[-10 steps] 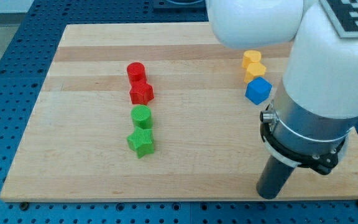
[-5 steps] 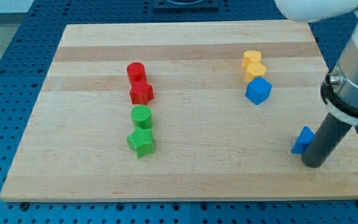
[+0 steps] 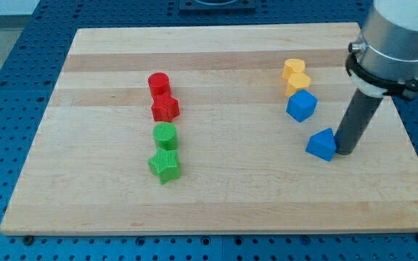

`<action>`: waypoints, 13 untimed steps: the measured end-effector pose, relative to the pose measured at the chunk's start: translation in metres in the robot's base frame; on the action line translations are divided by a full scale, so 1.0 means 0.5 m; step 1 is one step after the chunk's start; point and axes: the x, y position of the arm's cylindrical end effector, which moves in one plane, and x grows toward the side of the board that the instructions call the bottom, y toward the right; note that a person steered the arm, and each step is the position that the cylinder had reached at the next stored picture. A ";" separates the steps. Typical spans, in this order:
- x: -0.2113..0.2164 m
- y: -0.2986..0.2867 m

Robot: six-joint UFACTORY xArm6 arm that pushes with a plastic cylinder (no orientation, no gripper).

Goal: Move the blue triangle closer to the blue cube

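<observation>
My tip [image 3: 344, 151] sits right-centre of frame, touching the right side of the blue triangle [image 3: 322, 143]; it is a bare rod with no jaws, so nothing to open, close or clamp. The blue triangle lies just below and slightly right of the blue cube [image 3: 301, 106], near it but apart, with two yellow blocks [image 3: 294, 77] stacked in a line above the cube running up and slightly left. Left of centre on the wooden board [image 3: 216, 196], a column runs top to bottom: red cylinder [image 3: 158, 83], red star-like block [image 3: 165, 109], green cylinder [image 3: 165, 135], green star-like block [image 3: 165, 166].
</observation>
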 end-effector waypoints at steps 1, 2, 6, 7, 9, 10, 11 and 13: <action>0.000 -0.002; 0.000 -0.002; 0.100 -0.025; 0.074 -0.025; 0.012 -0.027; 0.005 -0.032; 0.001 -0.032; -0.021 -0.032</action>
